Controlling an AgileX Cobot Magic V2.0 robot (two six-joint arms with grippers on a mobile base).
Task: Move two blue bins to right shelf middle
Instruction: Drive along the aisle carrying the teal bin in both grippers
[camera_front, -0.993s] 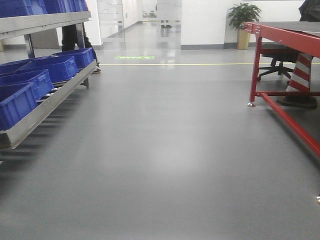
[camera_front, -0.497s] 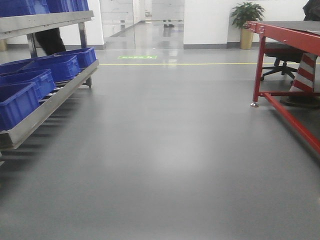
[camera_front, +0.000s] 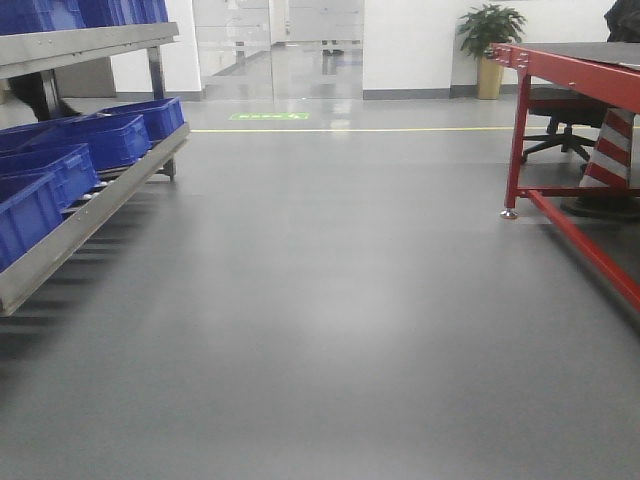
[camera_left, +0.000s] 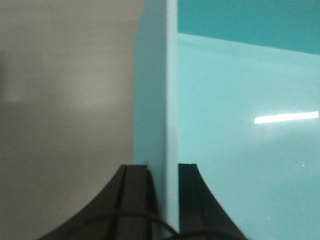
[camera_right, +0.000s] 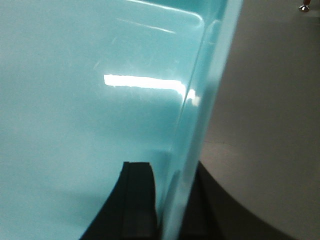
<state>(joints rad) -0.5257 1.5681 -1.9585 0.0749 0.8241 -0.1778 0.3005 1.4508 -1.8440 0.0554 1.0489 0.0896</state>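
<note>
A blue bin fills both wrist views, pale cyan there. My left gripper (camera_left: 162, 167) is shut on the bin's left wall (camera_left: 155, 100), one finger outside and one inside over the bin floor (camera_left: 240, 125). My right gripper (camera_right: 170, 170) is shut on the bin's right wall (camera_right: 205, 100), with the bin's inside (camera_right: 75, 100) to its left. Grey floor shows beyond both walls. Neither the held bin nor the grippers show in the front view. Several more blue bins (camera_front: 110, 140) sit on a low metal shelf (camera_front: 90, 215) at the left. No right shelf is in view.
A red steel table (camera_front: 580, 80) stands at the right, with an office chair (camera_front: 555, 120) and a red-white striped cone (camera_front: 610, 150) under it. A potted plant (camera_front: 487, 40) stands at the far wall. A person's legs (camera_front: 40, 95) show behind the left shelf. A yellow floor line (camera_front: 350, 129) crosses ahead.
The left shelf and its bins have slid leftward in the front view. The person behind the shelf has walked to the left.
</note>
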